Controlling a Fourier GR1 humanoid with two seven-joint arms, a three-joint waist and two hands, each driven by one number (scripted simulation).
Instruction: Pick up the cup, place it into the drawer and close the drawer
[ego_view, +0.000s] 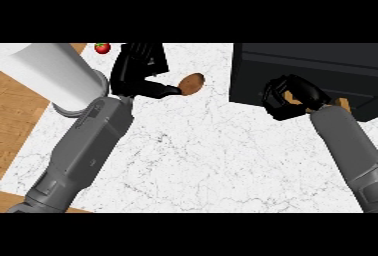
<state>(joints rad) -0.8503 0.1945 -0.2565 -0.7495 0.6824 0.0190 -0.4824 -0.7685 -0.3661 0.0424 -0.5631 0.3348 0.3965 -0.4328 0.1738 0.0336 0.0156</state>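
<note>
My right hand (289, 96) is over the front part of the black drawer unit (310, 62) at the right, with its fingers curled round a tan cup (301, 100). The hand hides most of the cup; another tan bit shows beside the wrist. I cannot tell whether the cup rests inside the drawer or hangs above it. At the upper left my left hand (135, 67) is open, fingers pointing away and thumb stretched right.
A brown oval object (193, 83) lies on the white marble counter (199, 150) just off the left thumb's tip. A large white cylinder (55, 72) stands at the far left, a small red fruit (102, 48) behind it. Wooden floor shows past the counter's left edge.
</note>
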